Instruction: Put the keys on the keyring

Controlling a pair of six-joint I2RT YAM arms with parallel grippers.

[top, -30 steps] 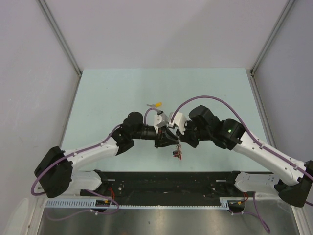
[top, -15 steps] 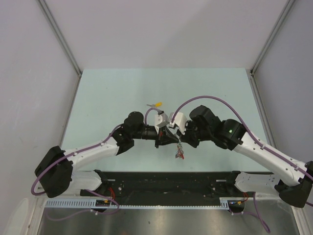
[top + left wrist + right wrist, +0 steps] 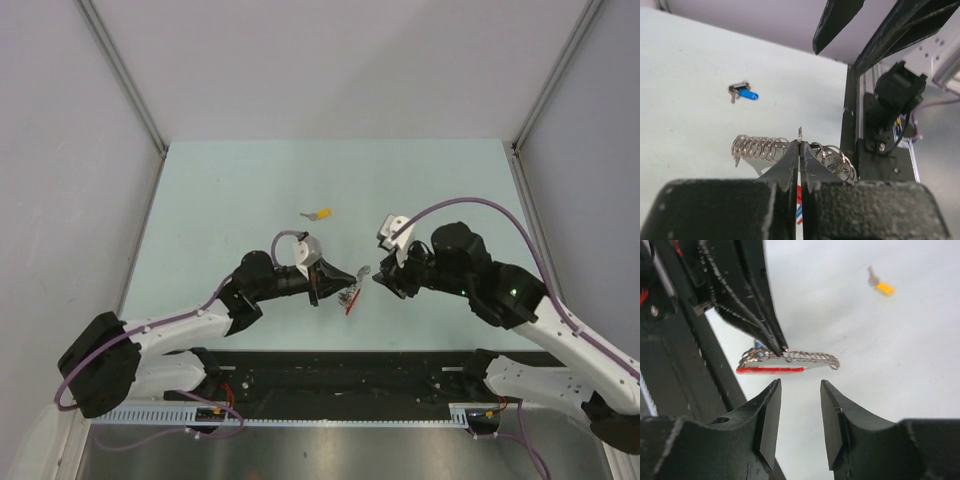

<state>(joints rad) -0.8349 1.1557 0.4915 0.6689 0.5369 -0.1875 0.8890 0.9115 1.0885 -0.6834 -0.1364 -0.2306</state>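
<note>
My left gripper [image 3: 338,279] [image 3: 800,146] is shut on the keyring's silver chain [image 3: 760,148], pinching a small link between its tips and holding it above the table. The red strap [image 3: 770,369] [image 3: 350,303] hangs under the chain. My right gripper [image 3: 379,282] [image 3: 799,387] is open and empty, a short way to the right of the chain and not touching it. A blue-capped key [image 3: 743,93] lies on the table ahead of the left gripper. A yellow-capped key [image 3: 320,213] [image 3: 881,286] lies farther back. No red-capped key shows.
The black rail [image 3: 340,368] runs along the table's near edge, on the near side of both grippers. Grey walls stand on the left, right and back of the pale green table [image 3: 220,190].
The two grippers were together at the keyring. Now they are apart: the right gripper has drawn back to the right and stands open, and the left has shifted slightly to the left, still holding the chain.
</note>
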